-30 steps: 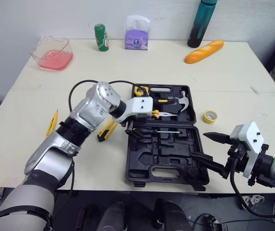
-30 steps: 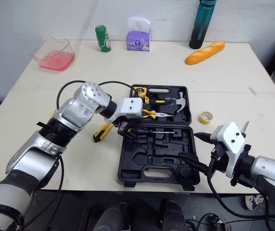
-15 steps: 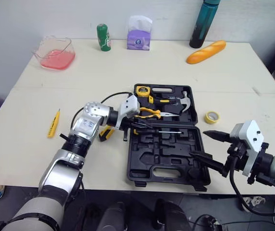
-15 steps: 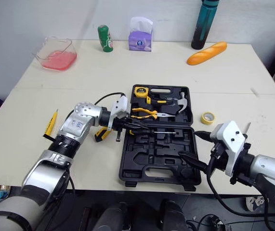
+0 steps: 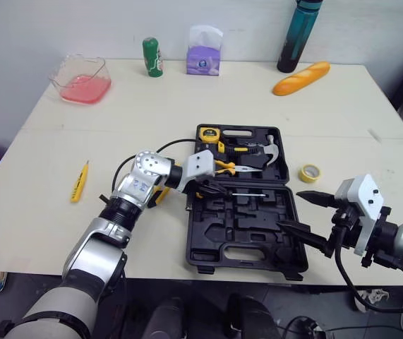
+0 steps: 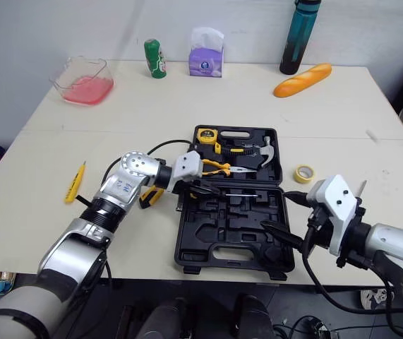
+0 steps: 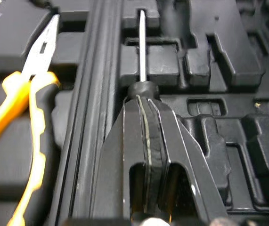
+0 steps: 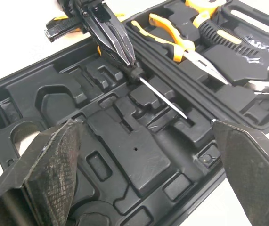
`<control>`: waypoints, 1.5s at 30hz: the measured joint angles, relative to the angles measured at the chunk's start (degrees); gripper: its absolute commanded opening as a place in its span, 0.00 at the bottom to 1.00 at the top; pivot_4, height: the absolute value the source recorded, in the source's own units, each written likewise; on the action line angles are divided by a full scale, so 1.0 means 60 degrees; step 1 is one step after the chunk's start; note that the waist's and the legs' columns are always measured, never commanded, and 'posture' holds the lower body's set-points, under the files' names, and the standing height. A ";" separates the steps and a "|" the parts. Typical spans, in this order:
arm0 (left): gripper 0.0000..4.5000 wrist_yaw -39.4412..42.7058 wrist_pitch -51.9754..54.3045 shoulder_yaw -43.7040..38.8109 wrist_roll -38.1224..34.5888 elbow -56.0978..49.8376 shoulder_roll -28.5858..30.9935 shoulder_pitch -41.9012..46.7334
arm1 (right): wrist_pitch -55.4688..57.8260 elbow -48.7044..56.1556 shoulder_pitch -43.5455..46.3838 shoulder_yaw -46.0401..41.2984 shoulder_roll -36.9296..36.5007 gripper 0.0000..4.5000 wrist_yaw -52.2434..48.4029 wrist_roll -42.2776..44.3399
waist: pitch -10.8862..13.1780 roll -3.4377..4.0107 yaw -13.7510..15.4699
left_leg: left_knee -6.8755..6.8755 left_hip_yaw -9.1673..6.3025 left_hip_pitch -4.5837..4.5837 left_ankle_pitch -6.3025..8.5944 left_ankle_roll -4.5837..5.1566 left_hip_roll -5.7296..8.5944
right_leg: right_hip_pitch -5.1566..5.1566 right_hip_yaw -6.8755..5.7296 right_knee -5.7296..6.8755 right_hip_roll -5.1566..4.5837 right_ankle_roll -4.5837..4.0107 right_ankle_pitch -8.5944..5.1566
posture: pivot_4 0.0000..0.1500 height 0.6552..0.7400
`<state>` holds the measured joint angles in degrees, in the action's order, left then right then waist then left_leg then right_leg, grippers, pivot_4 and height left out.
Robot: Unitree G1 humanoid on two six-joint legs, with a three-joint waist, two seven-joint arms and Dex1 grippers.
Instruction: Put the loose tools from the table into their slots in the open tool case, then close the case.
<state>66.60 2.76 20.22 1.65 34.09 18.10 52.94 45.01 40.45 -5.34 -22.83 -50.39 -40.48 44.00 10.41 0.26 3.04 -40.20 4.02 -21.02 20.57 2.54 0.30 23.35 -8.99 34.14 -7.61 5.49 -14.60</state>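
Hazard: backing off while the handle of the screwdriver [image 7: 142, 52] sits proud of its recess. Likely to leave it riding on a moulded ridge and to stop the tool case [image 5: 243, 251] from shutting. Cause: shaft lies along its groove in the near half, just in front of the hinge, but handle is hidden beneath the shut fingers, so seating cannot be confirmed.

Second hazard: snagging the needle-nose pliers [image 5: 226, 167] just across the hinge. Avoid any sweep toward the far half on withdrawal.

Left gripper [image 7: 142, 96]: shut, on top of the screwdriver's black handle, low over the near half at its hinge edge, fingertips pointing along the shaft.

Right gripper [image 5: 290, 210]: spread wide, holding nothing, hovering over the right wall of the case's near half, well apart from the screwdriver.

Not yet stowed:
- utility knife [image 6: 149, 196], just beside the case's left wall, under the left forearm
- yellow tester pen [image 5: 78, 181], well apart to the left
- tape roll [image 5: 308, 171], near the case's right wall
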 measured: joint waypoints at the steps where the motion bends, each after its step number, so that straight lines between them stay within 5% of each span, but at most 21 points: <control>1: 0.02 -0.0054 -0.0048 0.0078 0.0089 -0.0001 0.0003 0.0000 | -0.0001 -0.0002 -0.0001 0.0000 0.0000 1.00 0.0001 -0.0001 | -0.0034 -0.0008 -0.0010 | 0.0001 0.0000 0.0006 0.0000 0.0000 -0.0001 | -0.0004 0.0001 0.0000 0.0000 0.0000 0.0000 | 1.00 0.99; 6: 0.02 -0.0161 -0.0021 0.0410 0.0422 -0.0051 0.0005 -0.0016 | -0.0004 -0.0002 -0.0021 -0.0001 0.0001 1.00 0.0014 -0.0012 | -0.0107 -0.0026 -0.0013 | 0.0022 -0.0028 0.0141 0.0043 0.0019 -0.0018 | -0.0161 0.0018 -0.0069 -0.0010 -0.0011 -0.0007 | 1.00 0.99; 18: 0.02 -0.0291 0.0837 0.0131 0.0228 -0.0190 -0.0213 -0.0054 | -0.0040 -0.0003 -0.0323 -0.0029 0.0001 1.00 0.0023 -0.0198 | -0.0145 -0.0032 0.0008 | 0.0017 -0.0042 0.0136 0.0048 0.0032 0.0000 | -0.0163 0.0014 -0.0078 -0.0126 -0.0011 -0.0007 | 1.00 0.99; 21: 0.20 0.0120 0.2204 -0.0893 -0.1063 -0.1481 0.0233 -0.1108 | -0.0219 -0.0218 -0.0492 -0.0400 0.0004 1.00 0.0016 -0.0386 | -0.0108 -0.0008 -0.0173 | 0.0030 -0.0045 0.0098 0.0043 0.0017 -0.0014 | -0.0122 0.0010 -0.0046 -0.0114 -0.0017 -0.0010 | 1.00 0.99; 29: 0.99 -0.1148 0.5260 -0.5511 -0.3695 -0.5971 0.2780 -0.5094 | -0.0799 -0.2587 -0.1727 -0.2749 -0.0153 1.00 -0.0818 -0.1142 | -0.0063 0.0002 -0.0300 | 0.0039 -0.0042 0.0120 0.0042 0.0003 -0.0019 | -0.0148 0.0024 -0.0062 -0.0042 -0.0012 -0.0011 | 1.00 0.99; 35: 1.00 -0.1530 0.5954 -0.9101 -0.4301 -0.6495 0.4171 -0.9041 | -0.1569 -0.5073 -0.2494 -0.3781 -0.0630 1.00 -0.1836 -0.2051 | -0.0023 0.0026 -0.0218 | 0.0038 -0.0049 0.0119 0.0085 -0.0001 -0.0024 | -0.0131 0.0016 -0.0101 -0.0115 -0.0026 -0.0025 | 1.00 0.99; 39: 1.00 -0.1941 0.5677 -1.1603 -0.4221 -0.5222 0.4900 -1.0728 | -0.2172 -0.6592 -0.2720 -0.4299 -0.1029 1.00 -0.2320 -0.2636 | -0.0012 0.0043 -0.0245 | 0.0048 -0.0049 0.0120 0.0111 -0.0007 -0.0026 | -0.0116 0.0012 -0.0099 -0.0125 -0.0044 -0.0039 | 1.00 0.99; 45: 1.00 -0.2521 0.4415 -1.2341 -0.3678 -0.3699 0.5303 -1.1446 | -0.2895 -0.7609 -0.2545 -0.4526 -0.1214 1.00 -0.2695 -0.3049 | 0.0027 0.0120 -0.0246 | 0.0062 -0.0048 0.0121 0.0160 -0.0012 -0.0020 | -0.0108 0.0016 -0.0098 -0.0145 -0.0043 -0.0039 | 1.00 0.99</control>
<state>51.48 29.25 -53.83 -20.41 11.90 49.91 -15.73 27.64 -5.21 -20.61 -49.98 -57.67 -56.65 25.71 10.57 0.98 1.57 -39.83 3.73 -20.30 21.53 2.46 0.18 22.70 -8.89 33.55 -8.48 5.23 -14.84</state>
